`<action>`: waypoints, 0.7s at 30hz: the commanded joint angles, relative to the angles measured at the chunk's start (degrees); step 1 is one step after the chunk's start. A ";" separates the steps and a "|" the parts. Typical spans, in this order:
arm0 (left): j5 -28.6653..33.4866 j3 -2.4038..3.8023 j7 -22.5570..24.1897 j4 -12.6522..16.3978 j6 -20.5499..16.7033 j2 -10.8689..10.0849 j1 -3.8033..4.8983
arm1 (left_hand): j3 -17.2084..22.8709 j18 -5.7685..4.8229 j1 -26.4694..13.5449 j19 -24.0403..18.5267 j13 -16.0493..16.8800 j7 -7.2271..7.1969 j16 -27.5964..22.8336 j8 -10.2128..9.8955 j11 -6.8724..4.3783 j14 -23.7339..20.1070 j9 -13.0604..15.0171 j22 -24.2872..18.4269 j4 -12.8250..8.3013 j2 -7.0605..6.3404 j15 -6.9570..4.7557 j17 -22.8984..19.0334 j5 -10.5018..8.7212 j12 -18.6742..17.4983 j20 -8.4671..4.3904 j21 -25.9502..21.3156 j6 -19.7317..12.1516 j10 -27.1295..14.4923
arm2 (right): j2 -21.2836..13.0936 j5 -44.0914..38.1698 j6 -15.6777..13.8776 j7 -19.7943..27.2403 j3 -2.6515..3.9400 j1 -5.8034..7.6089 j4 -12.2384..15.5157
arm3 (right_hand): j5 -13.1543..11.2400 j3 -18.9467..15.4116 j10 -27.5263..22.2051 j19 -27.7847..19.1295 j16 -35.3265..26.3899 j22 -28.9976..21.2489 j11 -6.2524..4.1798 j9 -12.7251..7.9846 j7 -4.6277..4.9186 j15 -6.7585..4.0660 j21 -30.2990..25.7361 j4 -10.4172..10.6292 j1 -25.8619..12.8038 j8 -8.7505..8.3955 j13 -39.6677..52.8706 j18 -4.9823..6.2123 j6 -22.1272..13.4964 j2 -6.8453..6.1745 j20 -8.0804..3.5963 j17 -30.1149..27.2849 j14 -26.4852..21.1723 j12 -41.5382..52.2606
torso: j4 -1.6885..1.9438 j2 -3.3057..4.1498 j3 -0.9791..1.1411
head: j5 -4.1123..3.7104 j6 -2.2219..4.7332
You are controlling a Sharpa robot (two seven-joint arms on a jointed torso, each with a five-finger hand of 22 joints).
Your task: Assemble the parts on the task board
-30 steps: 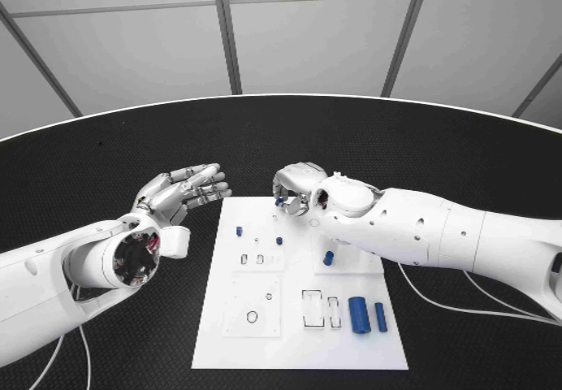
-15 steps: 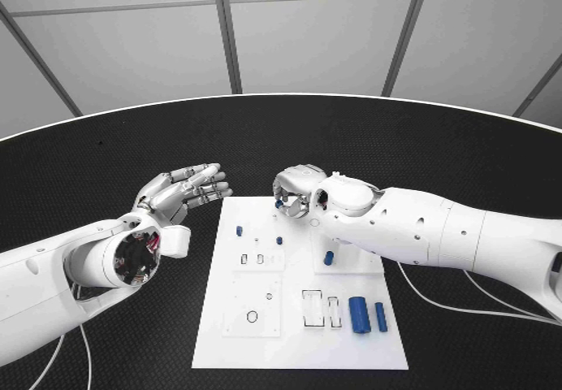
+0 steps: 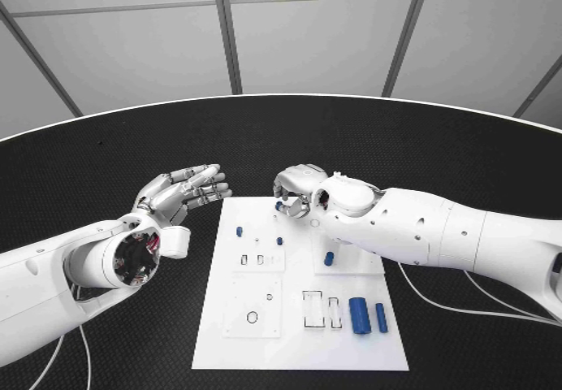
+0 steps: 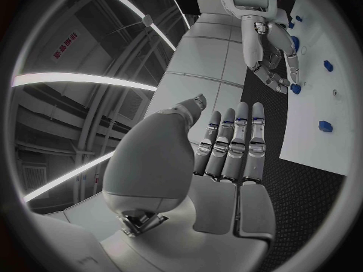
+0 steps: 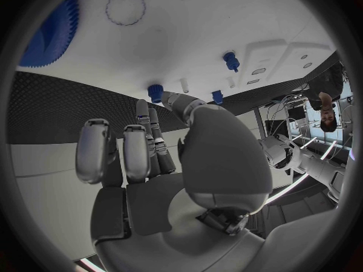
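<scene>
The task board (image 3: 302,341) is lying in the lower middle of the head view on the black table (image 3: 105,162), its long side running away from the robot. The left hand (image 3: 182,192) is hovering at the left of the frame, just off the board's upper left corner, its fingers (image 4: 236,145) stretched out nearly straight and side by side, holding nothing. The right hand (image 3: 299,191) is reaching over the board's upper edge near the frame's centre, fingers bent downward; a fingertip (image 5: 168,98) is sitting right beside a small blue peg (image 5: 155,92), but whether it is gripping the peg cannot be told. Two blue cylinders (image 3: 368,315) are lying side by side toward the board's lower right, and a smaller blue part (image 3: 328,258) is resting near its middle.
</scene>
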 commanded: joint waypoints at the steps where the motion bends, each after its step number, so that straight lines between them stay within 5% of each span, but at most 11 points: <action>1: 0.00 0.00 -0.04 -0.05 0.09 0.02 0.00 | 0.31 1.15 -0.38 0.14 -0.06 2.25 -0.27 -0.30 0.36 -0.12 -0.07 -0.09 -0.02 -0.02 0.13 0.08 0.10 -0.23 -0.03 0.19 -0.36 -0.19 | -0.73 0.00 -0.85 -0.10 0.00 0.01 0.93 | -0.17 0.46 -0.53 -0.19 -0.29 -0.14 0.00 -0.08 0.01 0.33 -0.45 -0.03 0.14 -0.40 -0.08 -0.42 -0.60 -0.48 0.38 -0.16 2.59 -0.29 | -0.02 -0.03 0.07 | -0.01 0.07; 7: 0.00 0.00 -0.17 -0.49 0.38 0.04 0.00 | 0.33 1.14 -0.40 0.13 -0.06 2.26 -0.29 -0.31 0.37 -0.14 -0.08 -0.10 -0.04 -0.03 0.15 0.08 0.10 -0.26 -0.03 0.18 -0.37 -0.20 | -5.65 0.97 -4.37 0.05 0.67 0.01 6.71 | 0.35 0.51 1.28 -0.24 -0.53 -0.29 -0.50 -0.03 -0.11 -0.02 -0.67 0.30 -0.37 -0.50 0.07 -0.35 -0.16 -0.97 0.18 -0.61 2.46 0.55 | -0.42 -0.22 0.25 | -0.33 0.37; 11: 0.00 -0.01 -0.25 -1.09 0.54 0.19 -0.01 | 0.35 1.14 -0.42 0.12 -0.06 2.26 -0.31 -0.32 0.38 -0.16 -0.08 -0.11 -0.05 -0.04 0.15 0.09 0.10 -0.28 -0.02 0.18 -0.38 -0.22 | -10.27 5.12 -5.53 0.16 1.14 0.02 10.67 | -1.17 -1.84 4.28 0.54 0.49 1.41 -1.22 0.02 -0.44 -0.55 0.60 2.07 -3.22 -0.61 0.53 -0.72 0.63 -3.61 -0.26 0.58 2.84 1.55 | -0.80 -0.45 0.40 | -0.40 0.72; 12: 0.00 -0.01 -0.27 -1.30 0.59 0.27 -0.01 | 0.35 1.14 -0.42 0.12 -0.06 2.26 -0.31 -0.32 0.38 -0.16 -0.08 -0.11 -0.05 -0.04 0.15 0.09 0.10 -0.28 -0.02 0.18 -0.38 -0.22 | -11.58 6.61 -5.71 0.19 1.23 0.02 11.56 | -1.81 -2.97 5.36 0.78 0.91 1.91 -1.50 0.07 -0.53 -0.77 0.99 2.44 -3.88 -0.54 0.91 -0.83 0.98 -4.07 -0.46 1.09 2.99 2.10 | -1.10 -0.67 0.58 | -0.24 0.71; 21: -0.01 -0.03 -0.44 -3.09 1.12 1.40 -0.04 | 0.38 1.14 -0.45 0.11 -0.06 2.25 -0.32 -0.33 0.38 -0.17 -0.08 -0.11 -0.07 -0.03 0.16 0.09 0.09 -0.31 -0.02 0.18 -0.38 -0.21 | -20.14 14.36 -4.70 2.17 1.46 0.04 15.05 | -1.45 -9.73 9.45 1.85 2.96 4.62 -1.67 0.26 -0.44 -1.02 3.04 3.77 -2.61 -0.42 5.08 -1.43 0.39 -3.61 -0.78 3.45 3.50 6.29 | -1.78 -1.52 1.08 | -0.78 1.10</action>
